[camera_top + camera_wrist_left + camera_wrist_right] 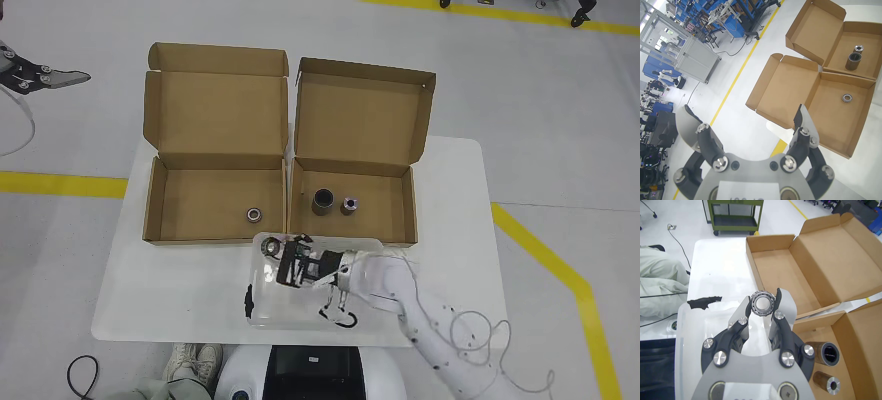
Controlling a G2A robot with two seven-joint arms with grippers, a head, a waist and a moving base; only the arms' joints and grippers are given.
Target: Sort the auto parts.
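My right gripper (762, 301) is shut on a steel roller bearing (762, 305), held above the clear plastic tray (689, 323) near the tray's far edge. In the top view the right gripper (275, 250) hangs just in front of the left cardboard box (165, 215). That box holds one similar bearing (254, 213). The right cardboard box (400, 210) holds a dark hollow cylinder (322, 202) and a smaller metal sleeve (348, 205). My left gripper (743, 109) is open and empty, off the table's far left side (45, 75), above the floor.
The white table (450, 200) has bare room to the right of the boxes and to the left of the tray. Both box lids stand open toward the far side. A black torn strip (704, 302) sticks to the tray's rim.
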